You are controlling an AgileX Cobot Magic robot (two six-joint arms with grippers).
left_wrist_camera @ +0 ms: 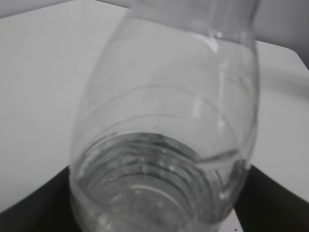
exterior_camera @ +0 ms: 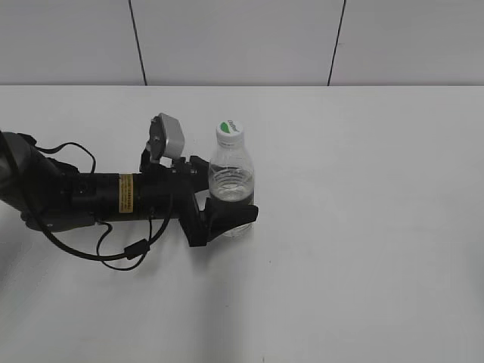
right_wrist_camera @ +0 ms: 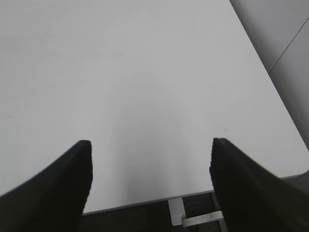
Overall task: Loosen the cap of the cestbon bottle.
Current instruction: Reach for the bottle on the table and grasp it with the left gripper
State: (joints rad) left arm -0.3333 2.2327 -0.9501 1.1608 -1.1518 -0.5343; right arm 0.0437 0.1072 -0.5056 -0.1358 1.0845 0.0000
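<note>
Clear ribbed plastic was what you had in the middle of the exterior view: the small cestbon water bottle (exterior_camera: 231, 181) stood upright on the white table (exterior_camera: 363, 227), its round white screw cap (exterior_camera: 229, 131) with the green leaf mark on top. Your left arm lay low along the table, reaching in from the left of the bottle. Its black left gripper (exterior_camera: 227, 212) wrapped the bottle's lower body, one finger behind it and one in front, closed on it where the dark label band would sit. Nothing touched the cap. Your right arm did not appear in this view.

From the left wrist camera, you saw the bottle filling almost the whole frame, very close and slightly blurred, with water low inside and the ribs showing through it. Black finger (left_wrist_camera: 41, 203) surfaces sat against it at the bottom left and bottom right.

From the right wrist camera, you had the right gripper (right_wrist_camera: 150, 181) with its two black fingers spread wide apart and holding nothing. Bare table lay between and beyond them, well away from the bottle, with the table's near edge just below.
</note>
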